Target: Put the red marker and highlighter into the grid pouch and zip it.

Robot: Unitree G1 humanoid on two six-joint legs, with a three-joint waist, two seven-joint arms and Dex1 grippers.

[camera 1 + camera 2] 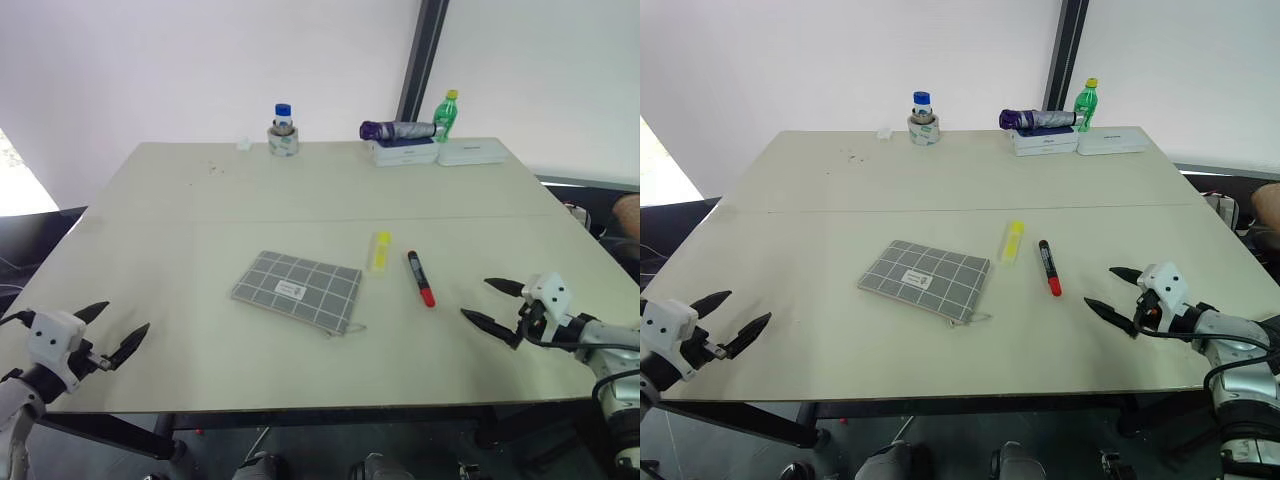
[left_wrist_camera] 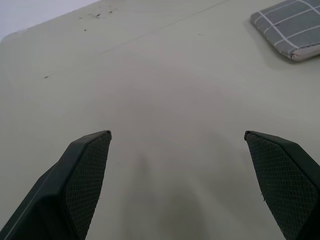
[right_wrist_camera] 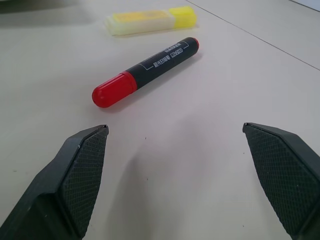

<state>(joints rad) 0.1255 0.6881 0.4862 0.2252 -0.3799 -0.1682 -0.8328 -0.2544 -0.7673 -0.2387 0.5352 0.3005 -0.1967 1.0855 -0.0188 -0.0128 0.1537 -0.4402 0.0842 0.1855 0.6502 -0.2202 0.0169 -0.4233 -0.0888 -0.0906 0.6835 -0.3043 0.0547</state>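
I see a wide pale tabletop [image 1: 200, 250] carrying all items. At its far edge stand two side-by-side white boxes [image 1: 440, 152] with a purple folded umbrella [image 1: 397, 130] on top, a green bottle [image 1: 446, 113] and a blue-capped jar [image 1: 283, 131]. Near the middle lies the grid pouch [image 1: 296, 288], flat, label up, nothing resting on it. Just beside it, toward my right arm, lies the highlighter [image 1: 380, 251], and next to that, apart from it, the red marker [image 1: 420, 277], red cap toward me. My right gripper [image 1: 492, 304] hovers near the marker's cap, fingers spread wide, holding nothing. My left gripper [image 1: 112, 334] sits at the near left edge, well apart from the pouch, fingers likewise spread and empty.
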